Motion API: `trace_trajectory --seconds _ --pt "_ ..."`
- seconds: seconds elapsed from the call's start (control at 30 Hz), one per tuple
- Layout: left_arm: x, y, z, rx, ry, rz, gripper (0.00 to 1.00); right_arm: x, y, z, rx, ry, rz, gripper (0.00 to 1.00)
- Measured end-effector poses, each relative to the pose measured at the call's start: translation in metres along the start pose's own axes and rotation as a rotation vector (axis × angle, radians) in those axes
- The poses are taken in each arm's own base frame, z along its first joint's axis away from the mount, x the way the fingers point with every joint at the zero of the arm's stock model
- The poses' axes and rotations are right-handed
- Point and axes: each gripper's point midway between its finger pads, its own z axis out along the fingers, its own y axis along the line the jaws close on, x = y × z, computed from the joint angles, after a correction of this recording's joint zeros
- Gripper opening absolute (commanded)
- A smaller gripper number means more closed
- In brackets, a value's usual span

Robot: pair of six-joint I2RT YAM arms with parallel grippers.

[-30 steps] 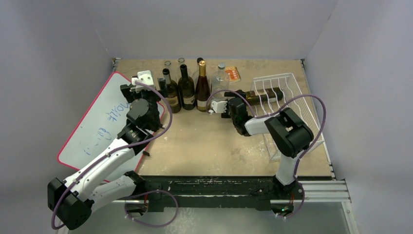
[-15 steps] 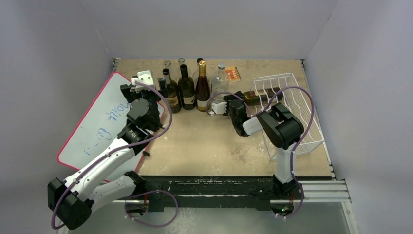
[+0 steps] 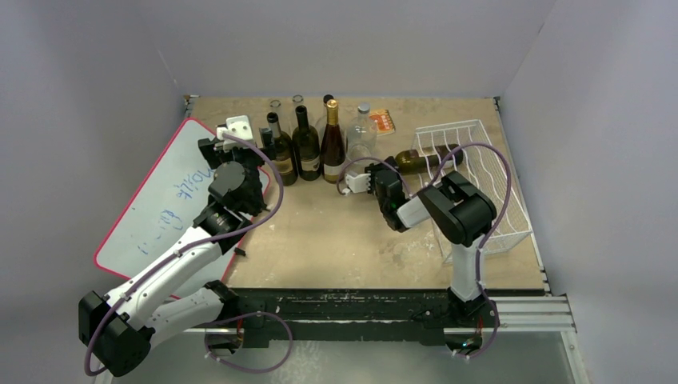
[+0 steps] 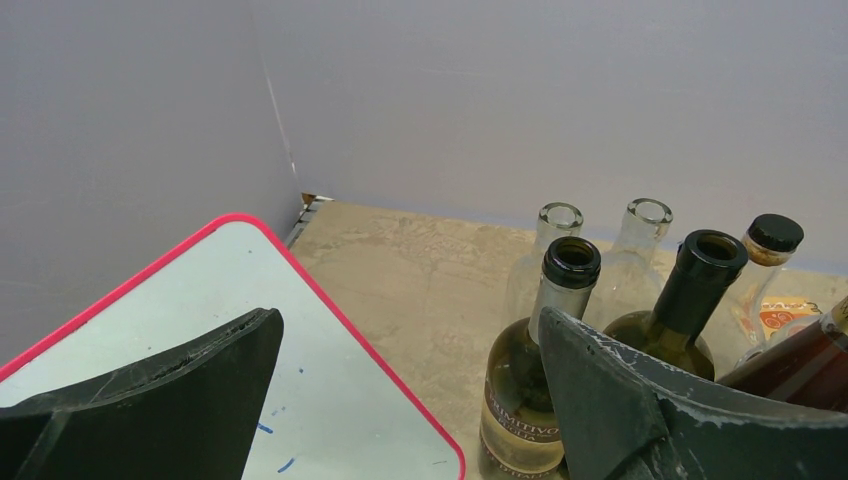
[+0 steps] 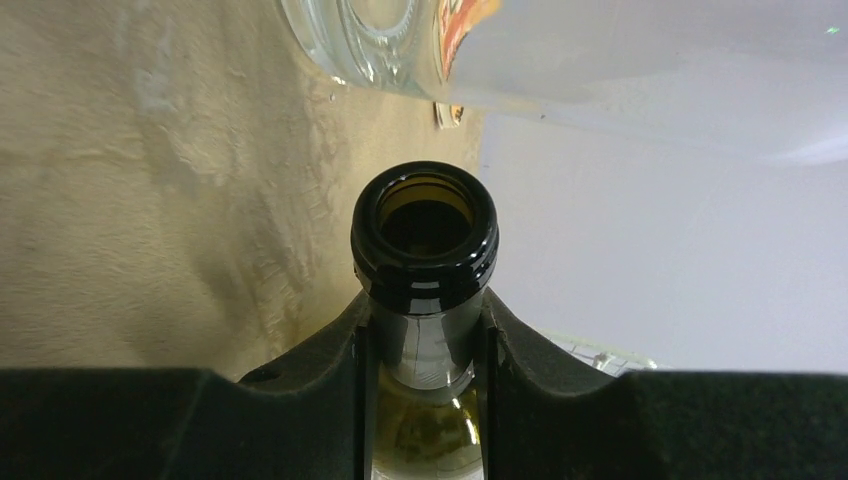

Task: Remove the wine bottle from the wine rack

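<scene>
One wine bottle (image 3: 420,159) is the thing in play. It lies on its side, and its neck is pinched between the right fingers (image 5: 310,375) just below the lip. The open mouth juts out past the fingertips, and the body trails back from them into the wine rack (image 3: 489,188). The belly appears to rest low in the rack, beneath the top wires, though the overhead view does not show exactly how much is out.

By my reading the step in hand is the withdrawal: the bottle is gripped and part-drawn but not yet free. The next move calls for a level pull along the bottle's axis, away from the rack, until the base clears the wires. It also needs a bend away from the clear bottle (image 5: 385,40) just ahead of the fingers, and then a set-down on the bench (image 3: 336,232).

The left fingers (image 4: 190,385) are spread wide with nothing between them. Standing bottles (image 4: 560,330) are just ahead of them, toward one side, and the whiteboard (image 4: 250,330) lies under them.

Against the view a second ago, the bottle has slid a little further out of the rack toward the standing bottles. The right arm's elbow has swung inward with it. The left arm has not moved.
</scene>
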Motion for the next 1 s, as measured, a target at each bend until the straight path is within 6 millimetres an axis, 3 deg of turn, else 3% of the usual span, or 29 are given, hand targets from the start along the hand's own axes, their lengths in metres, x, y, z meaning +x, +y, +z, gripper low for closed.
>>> trace_trajectory --seconds 0.4,0.7,1.0 --pt "0.000 0.000 0.000 0.000 0.000 0.000 1.00 -0.041 -0.003 -0.031 0.054 -0.069 0.028 0.00" --pt "0.000 0.000 0.000 0.001 0.000 0.000 1.00 -0.074 -0.021 -0.072 0.108 -0.147 0.137 0.00" --pt "0.000 0.000 0.000 0.001 0.001 0.001 1.00 -0.093 -0.044 -0.111 0.141 -0.194 0.242 0.00"
